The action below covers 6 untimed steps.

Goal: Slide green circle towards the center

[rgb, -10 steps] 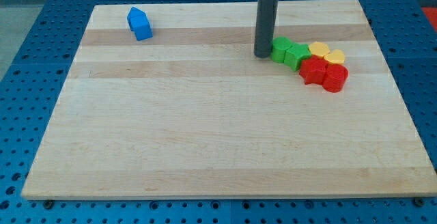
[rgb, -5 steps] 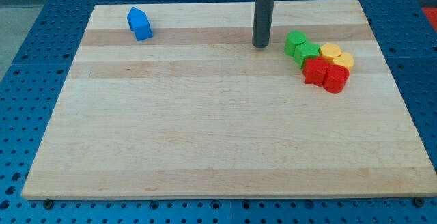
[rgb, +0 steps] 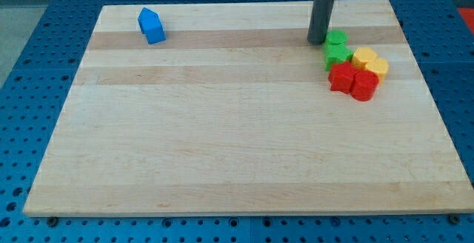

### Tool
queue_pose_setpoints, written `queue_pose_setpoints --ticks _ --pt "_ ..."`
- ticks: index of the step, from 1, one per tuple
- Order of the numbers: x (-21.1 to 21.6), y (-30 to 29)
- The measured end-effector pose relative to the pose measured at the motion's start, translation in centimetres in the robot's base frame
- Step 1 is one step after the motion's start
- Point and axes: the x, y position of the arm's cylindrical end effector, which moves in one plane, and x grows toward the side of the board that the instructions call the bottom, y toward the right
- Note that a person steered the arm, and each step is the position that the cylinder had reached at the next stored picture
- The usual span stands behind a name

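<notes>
My tip (rgb: 318,41) rests on the pale, striped wooden board (rgb: 222,147), just to the view's left of the green circle (rgb: 338,38), touching it or nearly so; the arm carries a smooth dark rod and no pincer, so nothing stands apart or together. The green circle sits near the board's top right; a second green block (rgb: 337,55) of unclear shape touches it below; two yellow blocks (rgb: 369,61) lie to its lower right; two matte red blocks (rgb: 352,80) huddle beneath those. Two touching blue blocks, a triangle and a cube, stand far to the circle's left.
</notes>
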Motion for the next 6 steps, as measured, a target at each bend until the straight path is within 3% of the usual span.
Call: queue_pose_setpoints --ticks 4,6 --pt "-1.0 4.0" --pt "1.4 4.2"
